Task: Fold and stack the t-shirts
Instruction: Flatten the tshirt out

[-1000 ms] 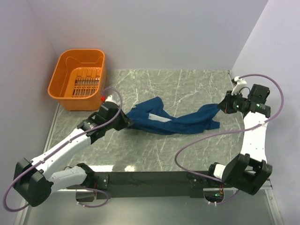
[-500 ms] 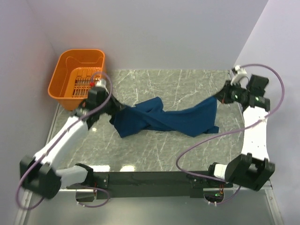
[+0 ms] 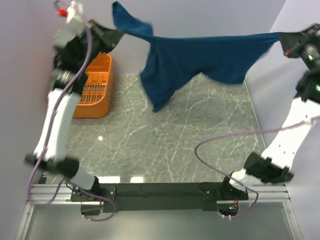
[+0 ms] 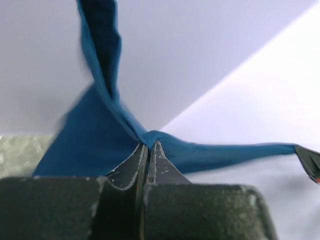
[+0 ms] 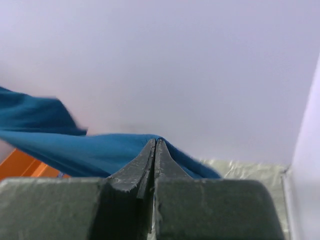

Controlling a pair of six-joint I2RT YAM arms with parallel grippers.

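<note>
The dark blue t-shirt [image 3: 200, 60] hangs in the air high above the table, stretched between my two grippers. My left gripper [image 3: 118, 33] is shut on its upper left edge, where a flap of cloth sticks up. My right gripper [image 3: 280, 39] is shut on its upper right corner. The cloth sags down in a point on the left side. In the left wrist view the jaws [image 4: 149, 144] pinch a fold of the t-shirt [image 4: 75, 145]. The right wrist view shows my right gripper [image 5: 156, 141] closed on the t-shirt [image 5: 75, 147]. The chest print is hidden.
The orange basket [image 3: 95, 90] stands at the table's back left, under my raised left arm, and shows in the right wrist view as the orange basket [image 5: 25, 167]. The marble table [image 3: 175, 140] lies below the hanging cloth. Walls close in at the back and on both sides.
Both arms have risen sharply, lifting the t-shirt off the table and pulling it taut between them. It lay bunched on the marble a second ago.
</note>
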